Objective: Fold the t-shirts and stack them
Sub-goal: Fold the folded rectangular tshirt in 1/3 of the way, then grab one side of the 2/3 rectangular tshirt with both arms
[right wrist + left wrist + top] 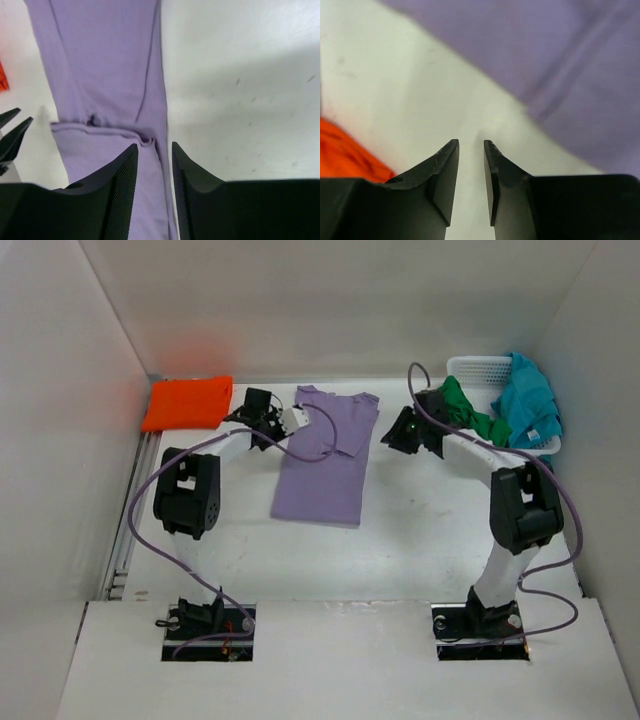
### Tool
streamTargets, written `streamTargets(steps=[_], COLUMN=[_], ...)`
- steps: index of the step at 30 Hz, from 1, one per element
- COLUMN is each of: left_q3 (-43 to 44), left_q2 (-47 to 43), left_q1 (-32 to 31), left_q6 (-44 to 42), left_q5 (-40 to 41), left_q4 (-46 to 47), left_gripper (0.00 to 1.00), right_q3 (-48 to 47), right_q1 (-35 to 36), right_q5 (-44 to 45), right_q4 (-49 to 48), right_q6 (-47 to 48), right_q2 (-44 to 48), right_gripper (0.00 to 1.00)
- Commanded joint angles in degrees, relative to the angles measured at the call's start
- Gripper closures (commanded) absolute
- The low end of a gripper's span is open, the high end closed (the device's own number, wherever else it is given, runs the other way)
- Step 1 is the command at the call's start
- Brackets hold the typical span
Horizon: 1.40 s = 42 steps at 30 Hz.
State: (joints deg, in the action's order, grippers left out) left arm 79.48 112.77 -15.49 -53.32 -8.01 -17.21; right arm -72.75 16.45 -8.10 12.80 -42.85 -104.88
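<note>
Folding of the lavender t-shirt (322,455), spread at centre frame, was judged half done; left gripper (471,142) and right gripper (154,146) were seen slightly parted and empty; a hem grasp was called for next

Left arm (187,490) and right arm (520,505) reach forward, elbows bent. Left gripper (471,146): fingers (445,172) slightly parted, empty. Right gripper (154,147): likewise, narrow gap, empty.

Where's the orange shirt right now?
In the top view, the orange shirt lies folded at the far left corner, left of the purple shirt.
</note>
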Motion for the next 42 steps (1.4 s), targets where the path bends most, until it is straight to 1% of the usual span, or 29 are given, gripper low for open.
streamTargets(steps=[1,2,4,6,8,10,12,14,17,20,23,25,28,31,33,37,42], left_q3=[5.6,5.3,1.7,-5.8,-15.2,-23.9,-30.4,-34.8,-38.4,-41.1,-42.5,-42.7,-42.8,-42.7,-42.1,-41.5,-41.9], left_q2=[-1.6,-3.2,-8.2,-15.2,-22.5,-27.8,-30.2,-31.5,-33.5,-35.0,-34.4,-33.3,-32.0,-30.2,-28.8,-28.0,-28.8], left_q1=[3.7,4.3,4.7,4.5,3.4,0.7,-1.9,-4.4,-8.0,-10.6,-11.8,-12.2,-12.6,-12.4,-12.4,-12.7,-13.3], left_q6=[5.0,5.2,3.8,-1.7,-9.9,-17.9,-23.0,-23.8,-22.1,-20.8,-20.3,-19.7,-19.1,-18.8,-17.7,-15.8,-14.5], left_q5=[5.6,4.6,0.0,-6.2,-9.8,-9.7,-8.1,-7.2,-7.4,-7.1,-5.7,-4.7,-3.7,-2.5,-1.5,-0.8,-1.0], left_q4=[7.6,6.9,4.7,1.5,-1.4,-5.1,-8.4,-8.9,-7.6,-3.9,-0.5,0.2,0.4,0.5,0.5,0.2,0.3], left_gripper=[0.73,0.72,0.67,0.57,0.48,0.41,0.4,0.4,0.4,0.37,0.36,0.37,0.42,0.55,0.63,0.72,0.84], right_q3=[-3.8,-3.1,0.4,5.5,10.8,15.9,19.7,22.3,24.1,24.7,24.8,25.1,25.8,26.8,27.0,27.2,28.8], right_q1=[-0.6,-0.6,0.5,2.7,5.2,8.0,11.0,14.1,17.6,20.4,22.2,22.7,23.1,23.1,23.2,23.5,23.6], right_q5=[2.3,2.5,3.1,3.4,4.1,4.7,4.7,4.1,4.1,4.1,4.6,4.6,4.6,4.6,3.9,3.9,6.6], right_q4=[-1.5,-0.9,0.3,1.4,2.1,1.7,0.4,-1.9,-4.1,-5.9,-6.5,-6.6,-6.5,-6.4,-6.4,-5.2,-3.2], right_q6=[4.6,5.1,5.1,4.3,2.6,-0.6,-4.4,-7.4,-10.7,-13.2,-15.1,-16.2,-17.4,-18.6,-19.2,-19.5,-19.6], right_q2=[6.2,7.5,10.6,13.7,16.6,18.7,19.8,19.5,18.0,15.8,14.3,13.4,13.0,12.6,11.6,11.2,12.8], right_gripper=[0.64,0.65,0.65,0.61,0.55,0.49,0.45,0.43,0.42,0.42,0.42,0.42,0.42,0.42,0.45,0.44,0.44])
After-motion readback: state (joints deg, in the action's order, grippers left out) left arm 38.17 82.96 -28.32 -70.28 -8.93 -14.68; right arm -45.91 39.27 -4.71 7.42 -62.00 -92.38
